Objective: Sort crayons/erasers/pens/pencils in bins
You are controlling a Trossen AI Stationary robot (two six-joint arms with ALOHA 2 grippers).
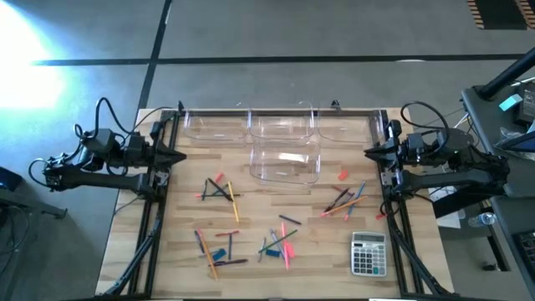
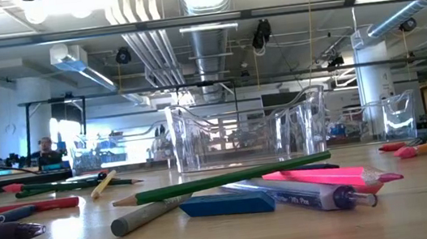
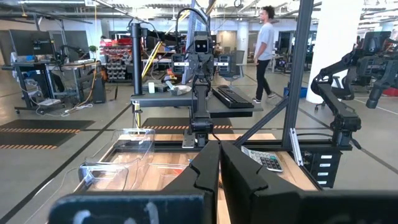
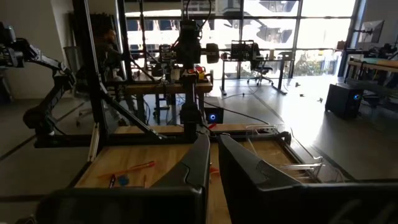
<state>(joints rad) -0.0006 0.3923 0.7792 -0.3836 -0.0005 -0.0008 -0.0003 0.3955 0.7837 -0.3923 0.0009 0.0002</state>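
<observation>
Black and pressed together, the left jaws (image 3: pixel 219 171) hold nothing. They wait over the left edge of the worktop (image 1: pixel 251 272). The right jaws (image 4: pixel 212 163) are almost shut too, with only a thin gap, and pinch nothing. They wait over the right edge.

Four clear bins (image 1: pixel 285 159) stand near the far edge. Three are in a row along that edge and one sits just in front of the middle one. They look empty.

The crayons, pens and pencils (image 1: pixel 220 191) lie loose in little heaps on the wood between the bins and the near edge. Two heaps are on the left, one in the middle and one on the right. A blue eraser (image 1: pixel 219 253) lies near the front left. A grey calculator (image 1: pixel 368 254) sits by the near right corner.
</observation>
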